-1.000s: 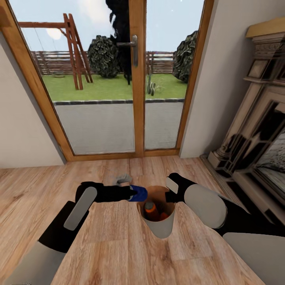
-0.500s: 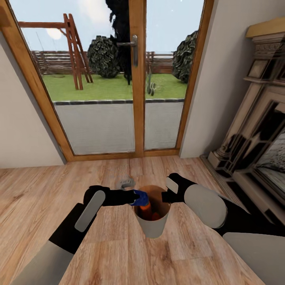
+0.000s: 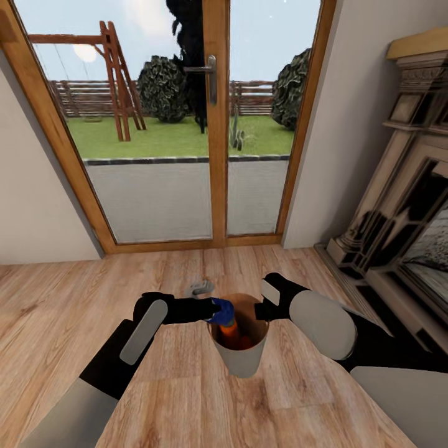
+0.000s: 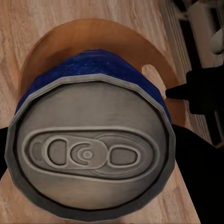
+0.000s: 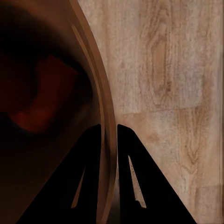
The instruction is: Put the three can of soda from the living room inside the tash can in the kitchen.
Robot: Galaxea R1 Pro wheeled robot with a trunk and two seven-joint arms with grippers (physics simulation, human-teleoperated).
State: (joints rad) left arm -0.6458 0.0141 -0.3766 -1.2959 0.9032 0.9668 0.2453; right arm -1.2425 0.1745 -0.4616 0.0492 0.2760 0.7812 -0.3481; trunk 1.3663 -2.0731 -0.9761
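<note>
Blue soda can point(image 3: 221, 309), clamped in left claw point(image 3: 213, 311), sits over tash can point(image 3: 239, 361) rim pinched by right claw point(image 5: 109, 140); off-center release risks bouncing onto floor point(image 3: 186, 398).

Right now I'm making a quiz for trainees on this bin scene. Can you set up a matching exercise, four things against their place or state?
Things:
1. blue can
2. orange can
3. bin
4. right gripper

Places or states:
A. pinching the bin's rim, one finger inside, one outside
B. held in the left gripper over the bin's opening
C. already down inside the bin
D. off the wood floor, carried by its rim

Pairs: 1-B, 2-C, 3-D, 4-A
</note>
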